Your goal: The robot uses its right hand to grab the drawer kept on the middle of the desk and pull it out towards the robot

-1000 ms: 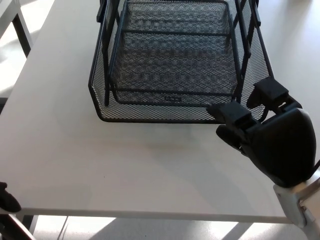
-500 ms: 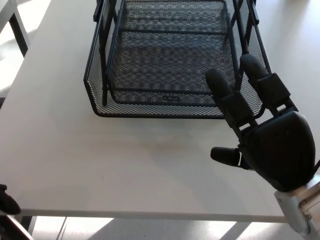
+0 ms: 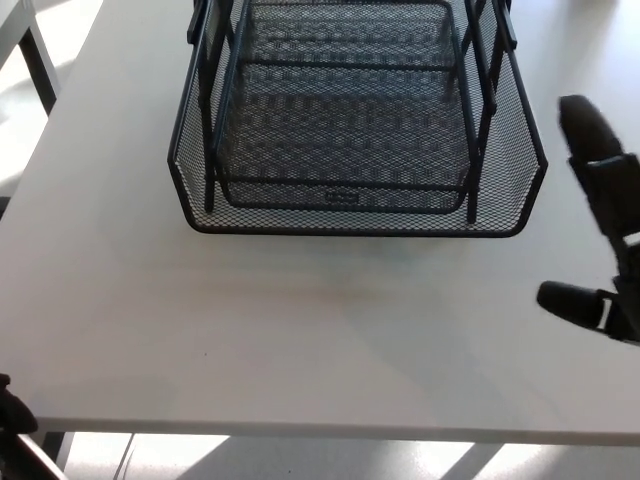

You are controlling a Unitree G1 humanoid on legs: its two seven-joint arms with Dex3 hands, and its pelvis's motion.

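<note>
At the right edge of the picture, 2 black fingers (image 3: 590, 150) of the right hand (image 3: 605, 235) are on show: 1 thick finger pointing up and away, 1 thumb (image 3: 572, 301) sticking out low toward the left. They're spread wide apart, nothing between them, touching nothing. Most of the hand is cut off by the frame, so a third finger can't be seen.

Just left of that upper finger, a small gap, and then the right wall of the drawer (image 3: 355, 215). That's 1 black wire-mesh drawer, sitting on the middle of the desk (image 3: 300, 330), its curved front rim facing the robot. It rides in a black frame: 2 upright bars near the front corners, 1 left and 1 right, with more bars further back running out of the top of the picture. 1 small label sits in the centre of the inner front rail, too small to read.

Down at the bottom left corner, 1 small dark shape peeks in; it may be the left hand (image 3: 14, 410), and its fingers can't be told.

Underneath it all, 1 pale, plain white desk, near edge running along the bottom. Off to the upper left, a second white table (image 3: 20, 30) with 1 dark leg, and bright floor beyond.
</note>
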